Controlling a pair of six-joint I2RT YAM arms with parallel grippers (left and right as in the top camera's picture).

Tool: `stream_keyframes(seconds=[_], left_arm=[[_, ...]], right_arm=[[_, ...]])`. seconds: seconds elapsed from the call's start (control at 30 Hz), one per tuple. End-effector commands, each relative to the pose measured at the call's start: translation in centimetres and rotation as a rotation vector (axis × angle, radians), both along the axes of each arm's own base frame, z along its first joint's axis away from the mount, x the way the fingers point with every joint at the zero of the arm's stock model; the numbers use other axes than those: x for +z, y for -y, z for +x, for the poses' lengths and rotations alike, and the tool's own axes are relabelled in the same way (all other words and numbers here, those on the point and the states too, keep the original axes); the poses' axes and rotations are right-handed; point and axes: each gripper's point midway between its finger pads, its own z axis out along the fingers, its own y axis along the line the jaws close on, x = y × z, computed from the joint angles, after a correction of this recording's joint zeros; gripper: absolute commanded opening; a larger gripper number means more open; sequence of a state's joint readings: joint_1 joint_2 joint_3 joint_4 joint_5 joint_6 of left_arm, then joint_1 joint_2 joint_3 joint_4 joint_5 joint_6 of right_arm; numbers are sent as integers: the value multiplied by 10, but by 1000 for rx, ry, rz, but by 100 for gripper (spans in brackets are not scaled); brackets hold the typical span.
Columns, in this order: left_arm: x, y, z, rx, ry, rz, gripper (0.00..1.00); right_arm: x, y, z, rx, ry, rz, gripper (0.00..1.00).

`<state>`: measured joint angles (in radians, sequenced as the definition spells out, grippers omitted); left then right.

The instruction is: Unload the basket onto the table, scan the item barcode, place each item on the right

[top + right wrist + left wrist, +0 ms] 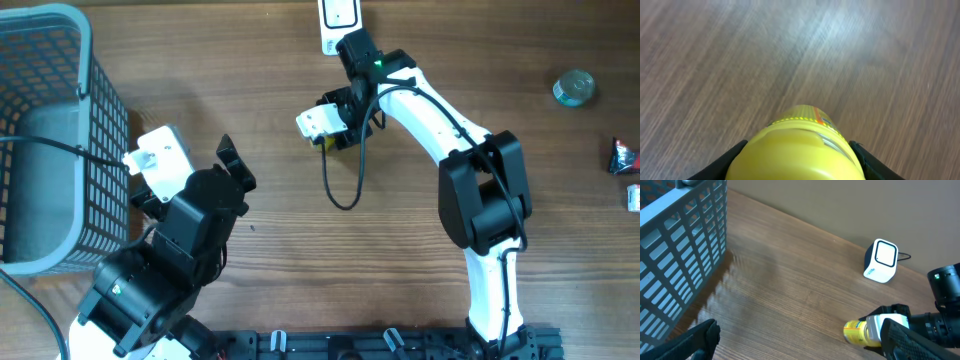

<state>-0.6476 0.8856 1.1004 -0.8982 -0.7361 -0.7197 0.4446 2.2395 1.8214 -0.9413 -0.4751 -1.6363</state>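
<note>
The right gripper (335,125) is opening around a smooth, rounded yellow can (800,150) above the grained wooden table (300,260), just near of the boxy white scanner (340,18) at the far edge, while the left gripper (190,185) gapes empty beside the grey lattice basket (60,150) at left.

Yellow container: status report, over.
Left gripper open, empty, beside basket. Right gripper opening around yellow container, short of scanner. Bare wood between container and scanner in left wrist view.
</note>
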Motion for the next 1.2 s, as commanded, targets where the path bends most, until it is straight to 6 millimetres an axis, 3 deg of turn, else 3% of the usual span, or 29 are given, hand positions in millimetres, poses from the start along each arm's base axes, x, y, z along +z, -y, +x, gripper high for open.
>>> stream_keyframes(seconds=[0.0, 0.1, 0.3, 0.33, 0.37, 0.73, 0.9, 1.17], left_arm=[[1, -4, 0, 15, 4, 17, 100], [1, -4, 0, 15, 5, 17, 100], [1, -5, 0, 18, 6, 20, 100], [2, -6, 0, 21, 7, 21, 100], [2, -6, 0, 25, 9, 23, 100], [2, -8, 0, 33, 9, 32, 100], [2, -9, 0, 32, 9, 38, 100], [1, -9, -1, 22, -1, 61, 100]], right_arm=[[2, -13, -16, 112, -26, 84, 59], [1, -12, -19, 110, -43, 78, 60], [-1, -4, -36, 94, -130, 42, 71], [-1, -2, -40, 93, -149, 34, 79], [-1, -1, -42, 92, -159, 29, 100], [0, -2, -44, -39, -244, 19, 100], [12, -17, -47, -145, -360, 108, 100], [24, -23, -63, -227, -520, 138, 100]])
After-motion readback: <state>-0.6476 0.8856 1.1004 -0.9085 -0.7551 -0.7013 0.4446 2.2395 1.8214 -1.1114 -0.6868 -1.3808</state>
